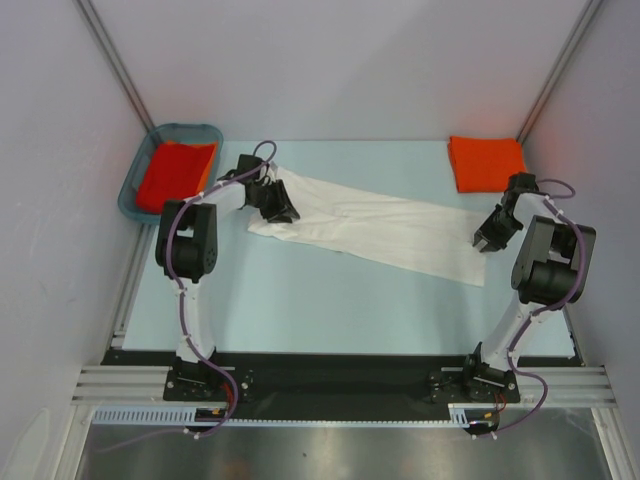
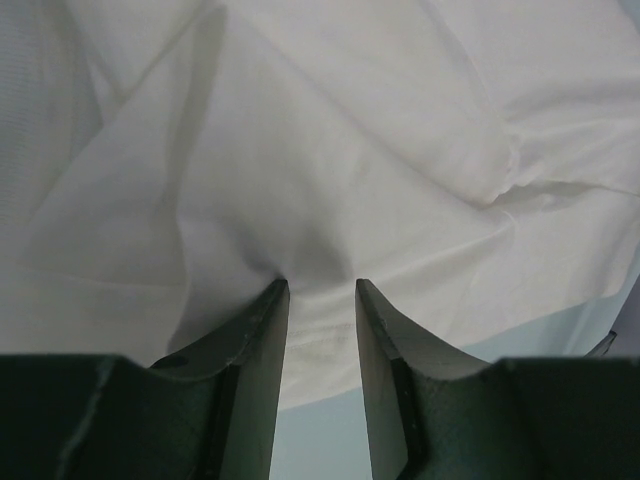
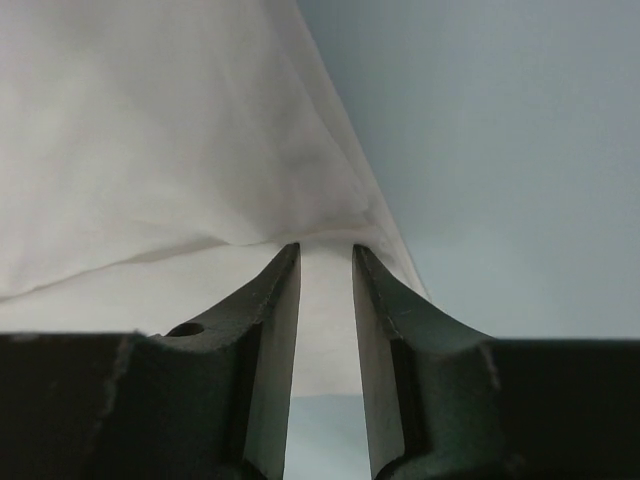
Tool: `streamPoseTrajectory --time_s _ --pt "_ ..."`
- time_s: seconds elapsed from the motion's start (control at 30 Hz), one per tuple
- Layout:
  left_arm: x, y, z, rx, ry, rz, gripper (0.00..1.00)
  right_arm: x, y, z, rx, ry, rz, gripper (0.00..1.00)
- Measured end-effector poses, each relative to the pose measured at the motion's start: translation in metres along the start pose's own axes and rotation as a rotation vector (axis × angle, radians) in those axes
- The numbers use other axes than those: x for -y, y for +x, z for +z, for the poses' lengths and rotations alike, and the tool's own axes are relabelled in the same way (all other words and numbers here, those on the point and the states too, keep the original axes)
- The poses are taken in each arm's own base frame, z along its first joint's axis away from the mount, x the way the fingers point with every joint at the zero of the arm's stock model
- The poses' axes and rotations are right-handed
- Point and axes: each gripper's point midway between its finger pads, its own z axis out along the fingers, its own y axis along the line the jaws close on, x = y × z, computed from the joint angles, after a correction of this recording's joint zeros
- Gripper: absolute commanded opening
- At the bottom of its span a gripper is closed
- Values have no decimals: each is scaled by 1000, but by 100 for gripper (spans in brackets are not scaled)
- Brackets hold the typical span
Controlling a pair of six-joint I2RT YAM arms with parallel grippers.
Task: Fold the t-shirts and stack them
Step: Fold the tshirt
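Table [image 1: 300, 310], white t-shirt [image 1: 385, 228] under both end effectors [image 2: 321, 287] [image 3: 326, 248]

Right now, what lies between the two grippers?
The white shirt, stretched across the table from the left gripper to the right gripper; the top view shows it.

The white t-shirt [image 1: 370, 225] is thin, matt cloth with soft creases. The folded orange-red t-shirt [image 1: 486, 162] and the orange-red t-shirt in the basket [image 1: 172, 172] are matt cloth. The basket [image 1: 127, 197] is teal plastic, slightly glossy. The table [image 1: 330, 300] is smooth and matt. The left gripper [image 2: 320, 290] and right gripper [image 3: 326, 248] have dark, matt fingers. The front plate [image 1: 330, 455] is brushed metal.
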Motion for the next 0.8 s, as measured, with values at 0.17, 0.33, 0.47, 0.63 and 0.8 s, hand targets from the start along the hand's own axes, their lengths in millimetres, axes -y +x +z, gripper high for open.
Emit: streamPoseTrajectory --time_s 0.17,0.33,0.47,0.63,0.8 --pt "-2 -1 -3 -6 -19 15 40 15 -9 -5 15 55 10 36" --pt "-4 -2 -6 -11 -38 29 41 27 -21 -11 28 86 27 38" --pt "-4 -3 -15 -7 -60 37 48 28 -16 -18 15 97 7 52" --pt "6 -7 -50 49 -72 53 49 2 -2 -48 51 31 -60 59" --pt "9 -19 -69 105 -59 56 43 -36 34 -62 33 -109 -132 50"
